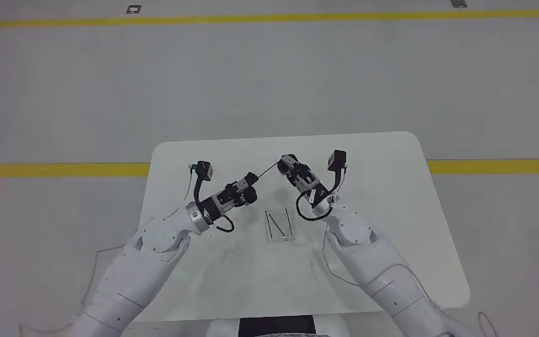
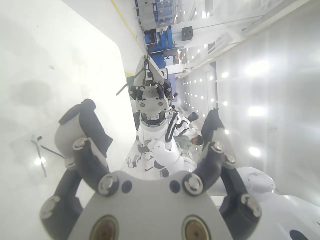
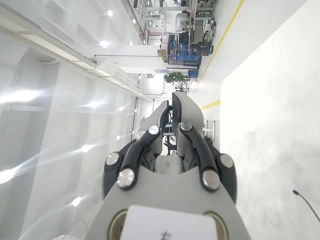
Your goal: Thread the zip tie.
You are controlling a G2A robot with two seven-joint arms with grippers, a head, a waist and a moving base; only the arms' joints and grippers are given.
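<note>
No legible text was found. A white label [image 3: 170, 222] on the right arm's wrist housing [image 3: 150, 201] bore a mark, cropped and unreadable.

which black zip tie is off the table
The thin black zip tie pinched in the right gripper; the other black zip ties lie in a small clear tray on the white table.

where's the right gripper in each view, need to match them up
Top view: right gripper over the middle of the table, shut on the zip tie, facing the left gripper.
Left wrist view: right gripper farther off, mid-picture, at the table's edge.
Right wrist view: right gripper, its own, mid-picture, shut.
Shared landmark: the table, with the yellow floor line beyond it.
</note>
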